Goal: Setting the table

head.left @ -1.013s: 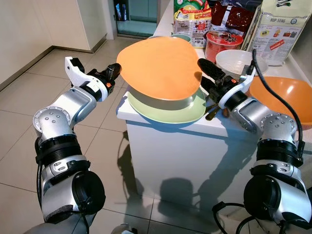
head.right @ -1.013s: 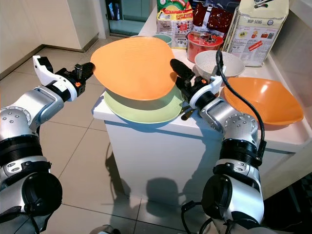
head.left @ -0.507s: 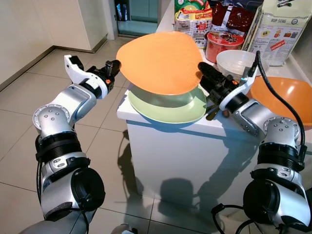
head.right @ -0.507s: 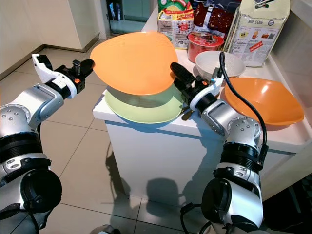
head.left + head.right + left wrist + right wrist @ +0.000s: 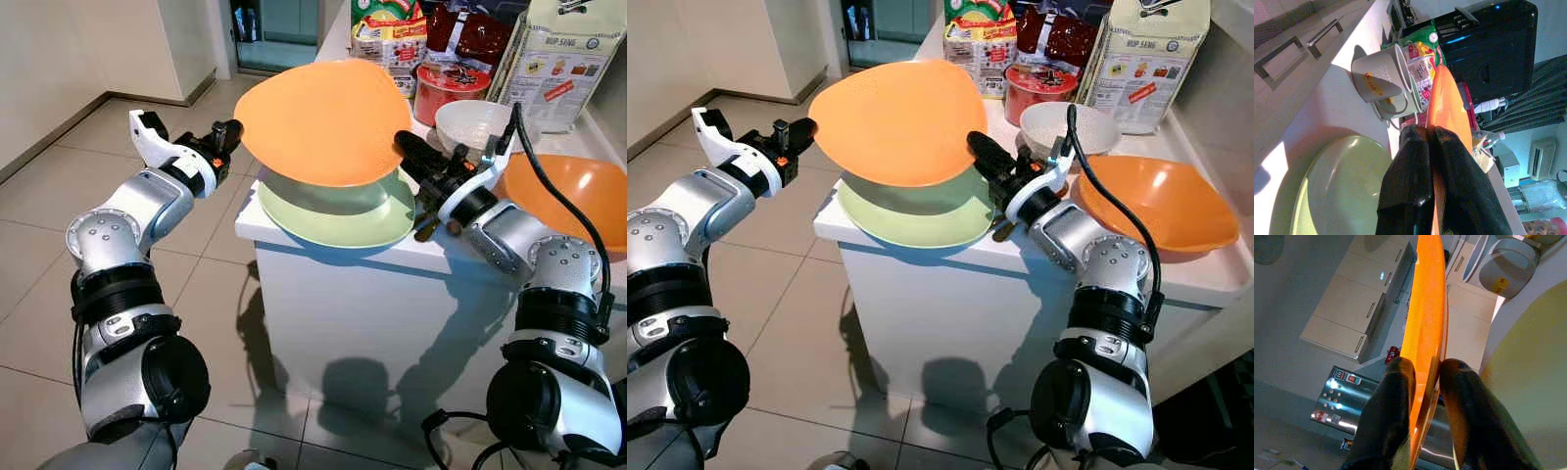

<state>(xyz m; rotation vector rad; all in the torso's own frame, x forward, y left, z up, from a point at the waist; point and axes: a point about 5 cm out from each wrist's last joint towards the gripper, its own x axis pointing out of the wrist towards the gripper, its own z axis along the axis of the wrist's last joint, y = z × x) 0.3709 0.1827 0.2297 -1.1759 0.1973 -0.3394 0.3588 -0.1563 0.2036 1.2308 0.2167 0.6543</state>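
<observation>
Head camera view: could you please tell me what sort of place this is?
Most likely a home kitchen: a white counter carrying a green plate, a white bowl and food packets, above a tiled floor.

1. A pale tiled floor (image 5: pixel 59 196) with thin grout lines covers the room and catches soft light.
2. A white counter (image 5: pixel 392 304) with a plain front panel stands in the middle, casting a shadow on the tiles below.
3. A cream wall (image 5: pixel 59 59) with a low skirting board runs along the left.
4. Behind it, a doorway (image 5: pixel 279 29) opens onto a bluish-green space.
</observation>
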